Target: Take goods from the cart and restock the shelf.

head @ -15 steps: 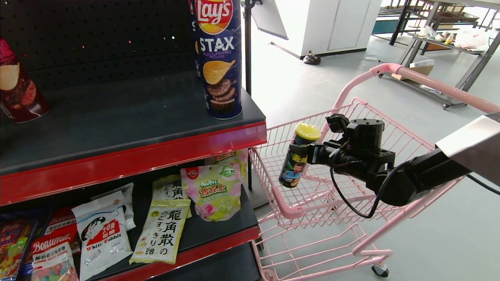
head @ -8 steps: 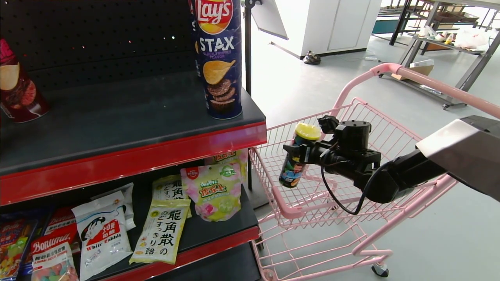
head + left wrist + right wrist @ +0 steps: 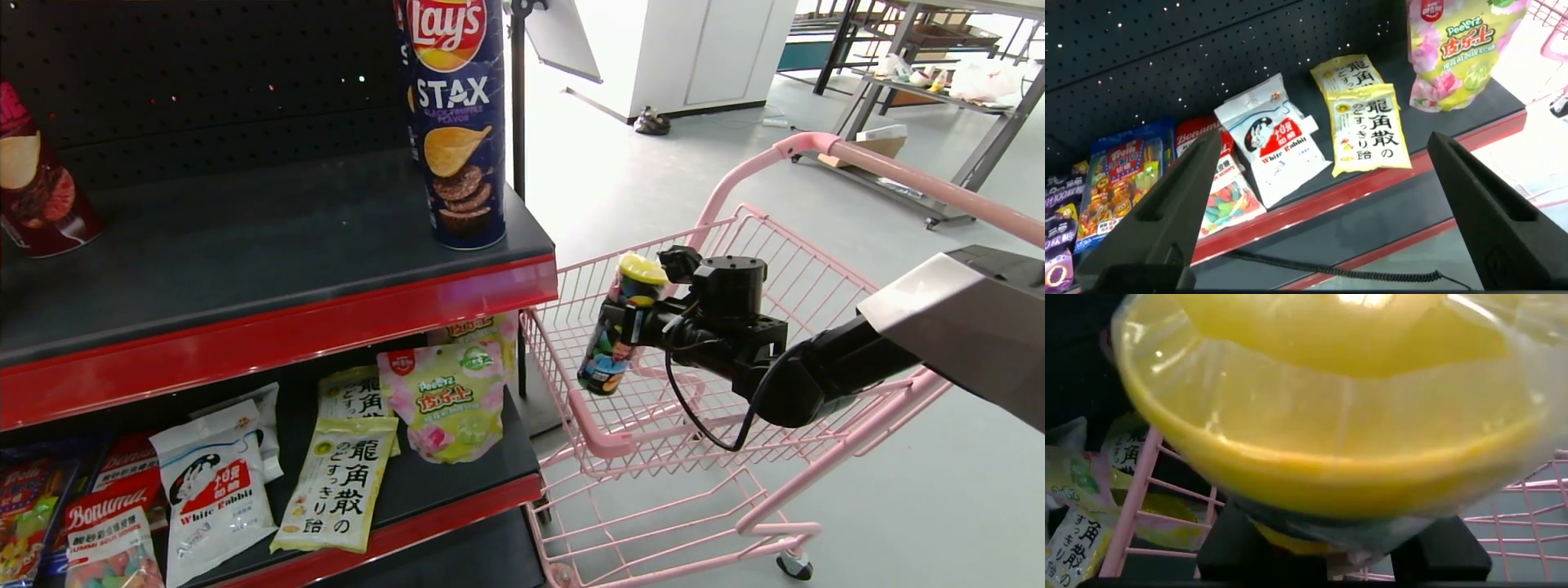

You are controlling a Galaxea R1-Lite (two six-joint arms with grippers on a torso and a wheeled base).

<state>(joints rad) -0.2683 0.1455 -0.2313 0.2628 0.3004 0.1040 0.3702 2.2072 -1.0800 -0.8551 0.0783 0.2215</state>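
The right gripper (image 3: 627,325) has moved a little toward the shelf (image 3: 326,322) and tilted the can (image 3: 604,363) it pinches. The can hangs over the pink cart (image 3: 922,186) basket — long axis nearly upright, yellow lid up, bottom toward the shelf.

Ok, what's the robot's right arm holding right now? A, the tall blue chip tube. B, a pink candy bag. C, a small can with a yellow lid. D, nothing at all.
C: in the head view the right arm's jaws are clamped around the small yellow-lidded can, held tilted over the pink cart.
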